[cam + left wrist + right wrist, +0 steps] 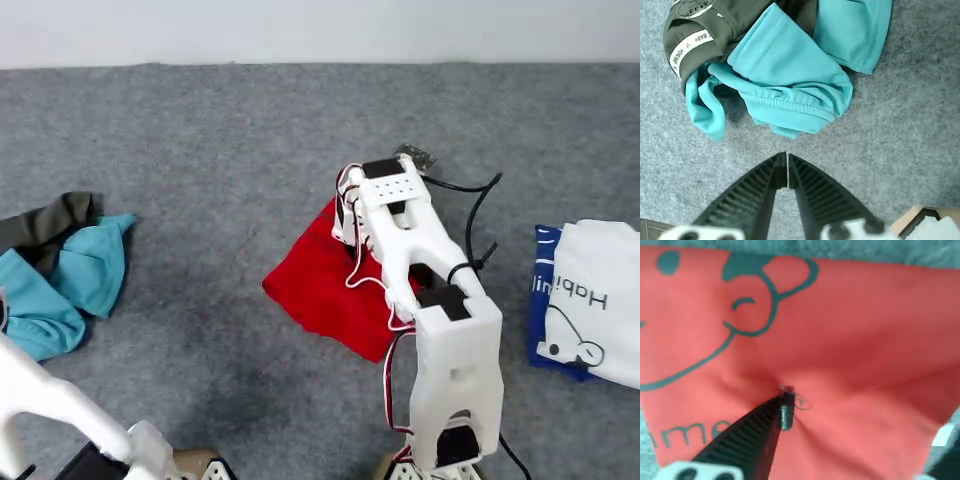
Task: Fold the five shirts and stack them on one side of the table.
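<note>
red shirt (315, 290), bear print | teal shirt (95, 265) | olive shirt (40, 228) | white shirt (600, 250) | blue shirt (545, 255)

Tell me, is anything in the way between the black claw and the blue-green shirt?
No, nothing visible is. The left gripper, shut, points at the turquoise shirt, and bare grey table cover lies between them.
</note>
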{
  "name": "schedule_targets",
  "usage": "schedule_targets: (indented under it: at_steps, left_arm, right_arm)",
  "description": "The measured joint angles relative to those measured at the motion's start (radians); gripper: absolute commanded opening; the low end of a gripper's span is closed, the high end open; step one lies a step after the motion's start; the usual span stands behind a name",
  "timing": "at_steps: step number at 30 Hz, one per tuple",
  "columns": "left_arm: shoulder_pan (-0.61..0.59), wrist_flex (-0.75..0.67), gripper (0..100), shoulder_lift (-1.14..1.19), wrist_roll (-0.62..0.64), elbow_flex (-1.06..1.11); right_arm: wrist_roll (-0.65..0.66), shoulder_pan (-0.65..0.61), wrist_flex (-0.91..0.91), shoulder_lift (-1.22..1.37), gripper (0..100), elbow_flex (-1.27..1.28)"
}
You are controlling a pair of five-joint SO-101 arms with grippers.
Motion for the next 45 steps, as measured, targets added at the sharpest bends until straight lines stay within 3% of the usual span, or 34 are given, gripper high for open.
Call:
schedule_targets:
  at_steps: [4,10,18,26,36,45]
  left_arm:
    - [0.000,0.000,2,0.000,0.000,0.000]
    - [0.000,0.000,2,0.000,0.000,0.000]
    - [0.000,0.000,2,0.000,0.000,0.000]
    - [0.000,0.000,2,0.000,0.000,0.000]
    - [0.000,0.000,2,0.000,0.000,0.000]
    - [0.000,0.000,2,0.000,0.000,0.000]
  right_arm:
    - [0.040,0.009,0.054,0.051,9.1,-0.072]
    - [0.115,0.041,0.164,0.110,0.9,-0.169]
    - [0.207,0.103,0.273,0.147,0.9,-0.235]
    - [0.427,0.127,0.382,0.071,0.9,-0.215]
    - [0.618,0.204,0.390,-0.235,0.8,-0.213]
    - [0.819,0.382,0.390,-0.430,0.8,-0.192]
